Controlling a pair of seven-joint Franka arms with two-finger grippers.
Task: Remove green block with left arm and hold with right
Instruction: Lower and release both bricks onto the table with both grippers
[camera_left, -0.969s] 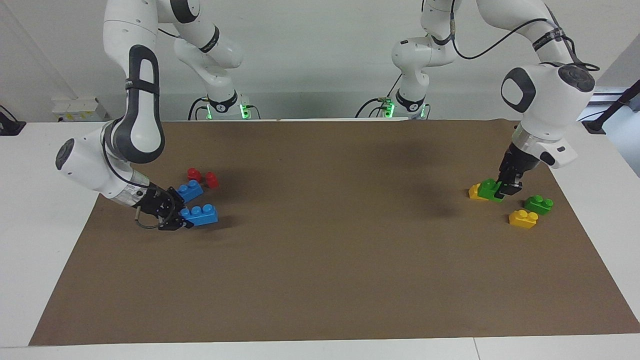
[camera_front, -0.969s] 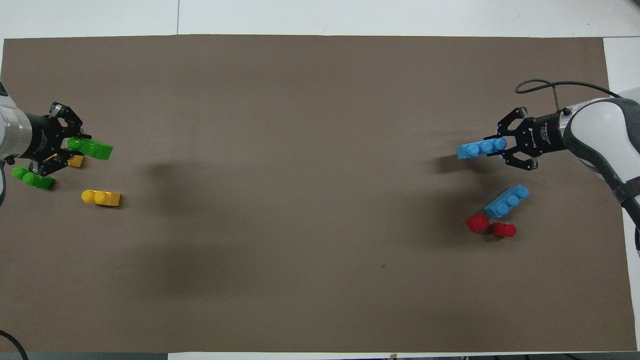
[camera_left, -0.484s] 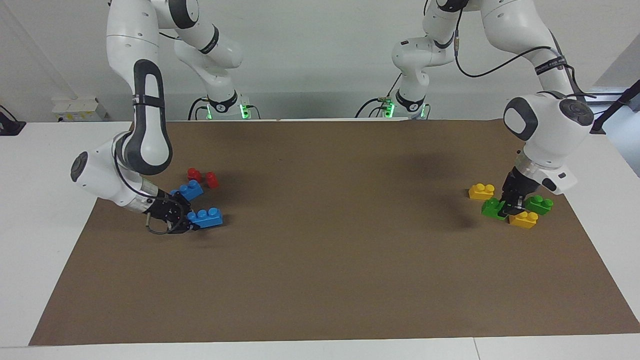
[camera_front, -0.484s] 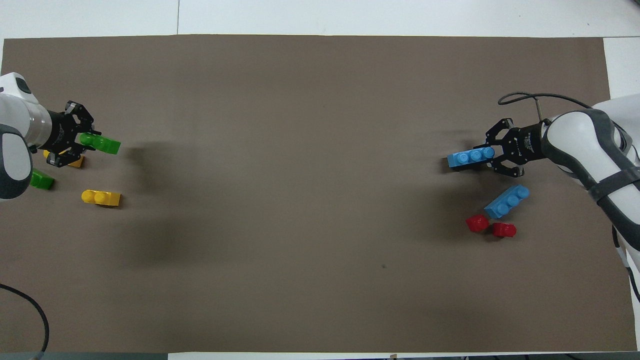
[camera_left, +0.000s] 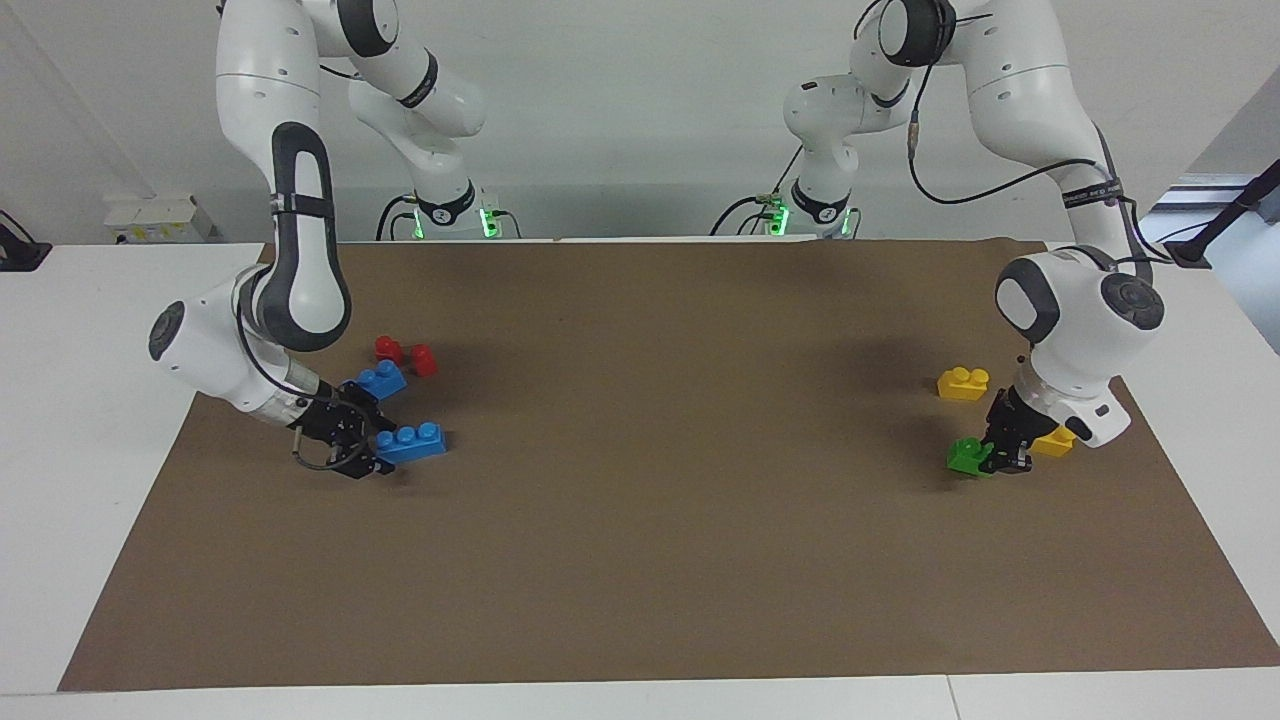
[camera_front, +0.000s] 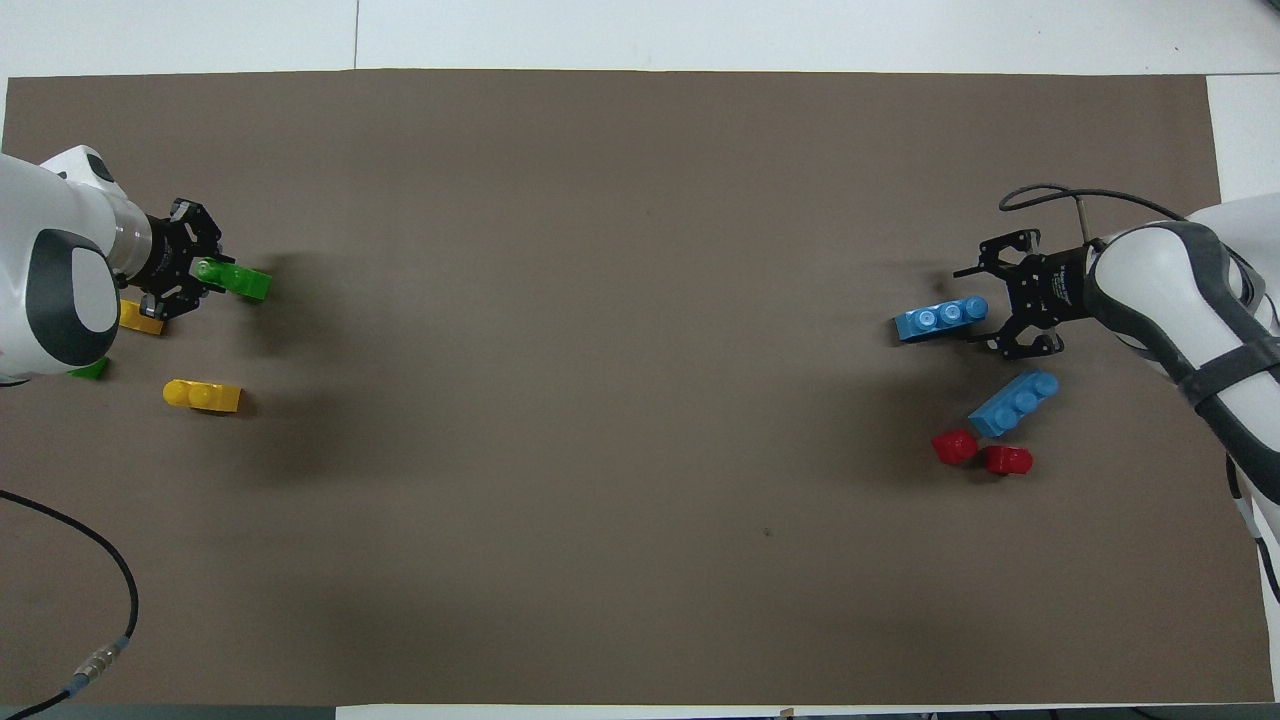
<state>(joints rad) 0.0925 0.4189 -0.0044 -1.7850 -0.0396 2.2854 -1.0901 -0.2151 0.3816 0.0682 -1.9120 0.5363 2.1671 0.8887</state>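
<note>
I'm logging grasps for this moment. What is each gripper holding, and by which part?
The left gripper holds the green block by one end. The right gripper is open at the end of a blue block, holding nothing.

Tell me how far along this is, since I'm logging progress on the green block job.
Done: the green block is off its yellow brick. In hand: the left gripper is shut on it, low over the mat. Left: setting it down. The right gripper sits open at a blue brick on the mat.
</note>
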